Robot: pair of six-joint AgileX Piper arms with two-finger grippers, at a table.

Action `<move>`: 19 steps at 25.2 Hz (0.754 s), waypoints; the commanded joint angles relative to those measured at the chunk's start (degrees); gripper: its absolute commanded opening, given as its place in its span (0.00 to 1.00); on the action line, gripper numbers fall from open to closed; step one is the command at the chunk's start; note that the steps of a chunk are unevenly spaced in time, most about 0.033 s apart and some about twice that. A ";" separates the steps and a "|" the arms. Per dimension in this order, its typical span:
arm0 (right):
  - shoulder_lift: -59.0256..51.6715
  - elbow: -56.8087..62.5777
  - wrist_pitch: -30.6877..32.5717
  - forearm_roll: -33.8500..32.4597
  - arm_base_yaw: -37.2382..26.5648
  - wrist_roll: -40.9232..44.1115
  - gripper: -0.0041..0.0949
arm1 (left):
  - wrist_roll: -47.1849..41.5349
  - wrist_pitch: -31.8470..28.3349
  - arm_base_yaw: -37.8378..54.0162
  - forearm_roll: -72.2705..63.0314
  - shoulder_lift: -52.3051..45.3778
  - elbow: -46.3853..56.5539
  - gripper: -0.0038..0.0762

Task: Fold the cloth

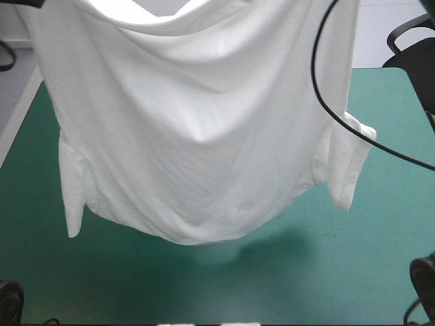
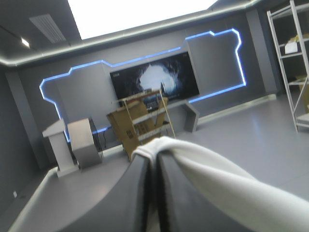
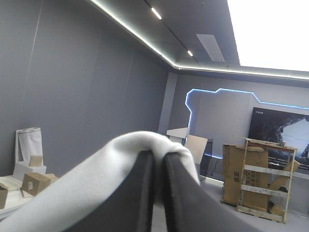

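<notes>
Both sets of jaws are pinched all but together on cloth. At my left gripper a white fold of the T-shirt wraps over the black fingertips, and the right gripper shows the same. Both arms are raised, with the wrist cameras looking level into the room. From above, the T-shirt hangs spread wide over the teal-green table, sleeves dangling at either side, its lower edge casting a shadow on the cover.

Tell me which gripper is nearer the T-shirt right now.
Neither; both are on it. The left gripper has its jaws shut on a fold of the T-shirt, and the right gripper likewise on another fold. It hangs spread above the table.
</notes>
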 commanded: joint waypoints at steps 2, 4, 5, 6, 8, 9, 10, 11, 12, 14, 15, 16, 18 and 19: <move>6.42 -0.66 -15.63 -0.42 -0.10 -1.69 0.02 | -0.16 -10.16 -0.18 0.56 7.30 -0.49 0.07; 10.03 -0.66 -23.06 -0.57 -0.10 -1.69 0.02 | -0.16 -14.48 -0.18 0.56 10.84 -0.49 0.07; 11.46 -0.66 -26.77 -0.57 -0.10 -1.69 0.02 | -0.16 -17.15 -0.18 0.56 12.12 -0.49 0.07; 11.91 -0.66 -28.22 -0.57 -0.10 -1.69 0.02 | -0.16 -18.61 -0.18 0.56 12.53 -0.49 0.07; 12.45 -0.76 -30.87 -0.57 -0.40 -1.69 0.02 | -0.16 -22.40 -0.18 0.56 13.10 -0.49 0.07; 12.45 -0.76 -31.54 -0.57 -0.81 -1.69 0.02 | -0.07 -23.54 -0.18 0.66 13.26 -0.49 0.07; 12.45 -0.76 -32.00 -0.57 -1.22 -1.69 0.02 | 0.25 -24.84 -0.18 0.66 13.35 -0.49 0.07; 12.45 -0.76 -32.27 -0.27 -1.90 -1.59 0.02 | 0.50 -25.73 -0.18 0.68 13.35 -0.49 0.07; 12.45 -0.78 -32.02 0.06 -2.83 -1.36 0.02 | 0.50 -25.99 -0.09 0.92 13.35 -0.49 0.07; 12.56 -0.78 -29.52 0.06 -5.09 1.42 0.02 | 1.19 -25.59 -0.09 1.12 13.73 -0.49 0.07; 12.59 -0.78 -27.62 0.06 -6.14 3.05 0.02 | 1.28 -25.00 -0.09 1.12 14.13 -0.49 0.07; 12.85 -0.78 -25.00 0.06 -7.31 5.11 0.02 | 1.28 -24.00 -0.09 1.12 14.69 -0.49 0.07; 14.39 -0.67 -16.72 0.06 -9.72 8.89 0.02 | 1.28 -19.52 -0.09 0.63 16.89 -0.49 0.07; 15.00 -0.67 -13.41 0.06 -10.11 9.81 0.02 | 1.28 -17.72 -0.09 0.63 17.65 -0.49 0.07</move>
